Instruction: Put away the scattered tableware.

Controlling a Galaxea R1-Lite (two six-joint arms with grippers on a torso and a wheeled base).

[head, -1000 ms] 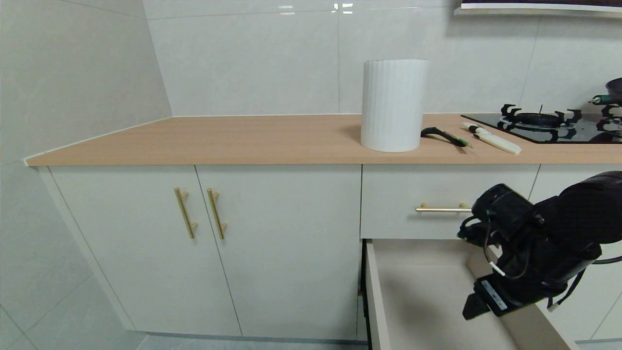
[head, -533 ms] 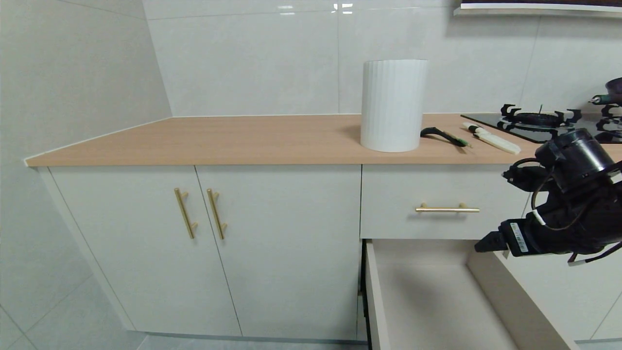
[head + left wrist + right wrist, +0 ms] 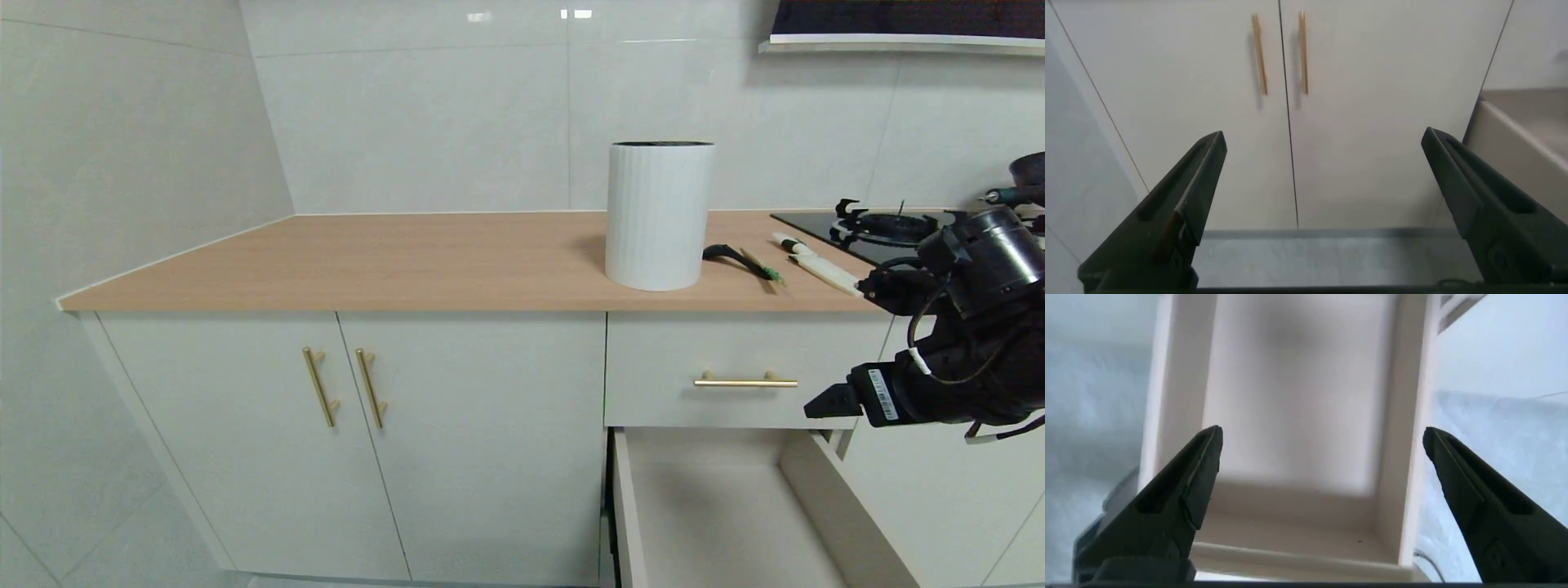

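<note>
On the wooden counter (image 3: pixel 408 261) stands a tall white ribbed holder (image 3: pixel 658 214). Just right of it lie a black-handled utensil with a green tip (image 3: pixel 739 257) and a cream-handled utensil (image 3: pixel 816 267). Below them, the lower drawer (image 3: pixel 630 506) is pulled out and looks empty. My right gripper (image 3: pixel 824 403) hangs over the drawer's right side, below the counter edge. In the right wrist view that gripper (image 3: pixel 1319 498) is open and holds nothing, with the drawer (image 3: pixel 1409 416) beneath it. My left gripper (image 3: pixel 1323 212) is open and empty, facing the cabinet doors (image 3: pixel 1282 122).
A closed drawer with a gold handle (image 3: pixel 744 380) sits above the open one. Two cabinet doors with gold handles (image 3: pixel 343 396) are at the left. A gas hob (image 3: pixel 882 224) occupies the counter's far right. The tiled wall meets the counter's left end.
My right arm has risen out of the open drawer to just under counter height. The head camera has also shifted, so the whole scene sits lower in view.
</note>
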